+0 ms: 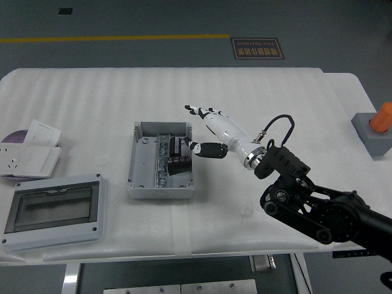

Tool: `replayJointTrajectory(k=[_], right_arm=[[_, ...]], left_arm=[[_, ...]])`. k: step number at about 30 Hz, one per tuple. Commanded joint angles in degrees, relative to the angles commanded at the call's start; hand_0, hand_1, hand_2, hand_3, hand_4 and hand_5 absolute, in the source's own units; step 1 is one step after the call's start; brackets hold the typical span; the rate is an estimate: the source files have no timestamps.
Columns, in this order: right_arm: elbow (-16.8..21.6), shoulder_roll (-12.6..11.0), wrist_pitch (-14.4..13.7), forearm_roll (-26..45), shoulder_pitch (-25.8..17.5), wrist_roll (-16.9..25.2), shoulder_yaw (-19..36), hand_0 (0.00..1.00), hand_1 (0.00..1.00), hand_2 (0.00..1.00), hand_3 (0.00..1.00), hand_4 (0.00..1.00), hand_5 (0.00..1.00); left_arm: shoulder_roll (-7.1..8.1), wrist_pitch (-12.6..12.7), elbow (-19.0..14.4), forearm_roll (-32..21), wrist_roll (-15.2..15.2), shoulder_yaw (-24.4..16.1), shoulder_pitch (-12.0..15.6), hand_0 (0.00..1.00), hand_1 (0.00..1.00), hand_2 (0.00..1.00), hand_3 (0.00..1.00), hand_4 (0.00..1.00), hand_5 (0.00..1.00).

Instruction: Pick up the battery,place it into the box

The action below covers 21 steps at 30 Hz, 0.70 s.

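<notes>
Head view. We count one grey box (160, 160), open-topped, at the table's (275, 104) centre, and one dark battery (178, 163) lying inside it, right of the metal rail (163, 162). Its long axis cannot be told with certainty. One right hand (211, 125) hovers just right of the box, fingers spread wide and holding nothing, apart from the battery. One clear-windowed lid (54, 211) lies at lower left; one white socket plate (29, 160) sits further left; one orange object (383, 116) stands far right.
</notes>
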Motion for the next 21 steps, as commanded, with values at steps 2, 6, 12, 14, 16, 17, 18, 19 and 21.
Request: replayJointTrajectory(k=[2,6,12,14,16,17,18,19,21], right_arm=[[-0.66,-1.17,-0.28,-0.98,-1.35,-0.24,2.84,0.998,0.946,0.921,0.969,0.553,0.34],[-0.8,-3.95,-1.11,-1.9,-5.0,-0.08,8.73,0.998,0.936,0.909,0.957,0.577,0.365],[1.11,-6.73,-1.82,-4.56,-11.51,0.33,16.9,0.998,0.927,0.897,0.942,0.589,0.377],[2.37,-7.18,-1.39,-6.49,-13.63,-0.09,19.5,0.998,0.927,0.897,0.942,0.589,0.377],[3.31,-7.38,-1.07,-8.1,-15.18,-0.41,21.77,0.998,0.907,0.88,0.928,0.592,0.381],[3.56,-7.35,-0.94,-8.63,-15.81,-0.48,22.76,0.998,0.907,0.88,0.928,0.592,0.381],[3.74,-7.25,-0.81,-9.1,-16.51,-0.49,23.88,0.998,0.907,0.88,0.928,0.592,0.381],[3.82,-7.12,-0.79,-9.3,-17.05,-0.42,24.74,0.998,0.907,0.88,0.928,0.592,0.381],[3.92,-6.71,-1.0,-8.91,-18.17,0.05,26.41,0.998,0.907,0.88,0.928,0.592,0.381]], left_arm=[[-0.02,0.01,0.0,-0.07,0.03,0.0,0.1,0.65,0.668,0.582,0.587,0.508,0.577],[-0.05,0.17,-0.01,-0.63,0.01,0.31,0.24,0.65,0.669,0.581,0.586,0.505,0.576],[-0.11,0.58,-0.16,-1.33,0.31,1.03,0.74,0.65,0.668,0.579,0.586,0.504,0.575],[-0.11,0.69,-0.2,-1.3,0.41,1.09,0.92,0.65,0.668,0.579,0.586,0.504,0.575],[-0.08,0.75,-0.22,-1.08,0.5,0.99,1.0,0.65,0.668,0.579,0.586,0.501,0.573],[-0.06,0.76,-0.22,-0.93,0.53,0.93,1.0,0.65,0.668,0.579,0.586,0.501,0.573],[-0.02,0.76,-0.23,-0.78,0.56,0.85,0.97,0.65,0.668,0.579,0.586,0.501,0.573],[0.01,0.76,-0.23,-0.63,0.59,0.75,0.92,0.65,0.668,0.579,0.586,0.501,0.573],[0.11,0.73,-0.23,-0.22,0.67,0.45,0.76,0.65,0.668,0.579,0.586,0.501,0.573]])
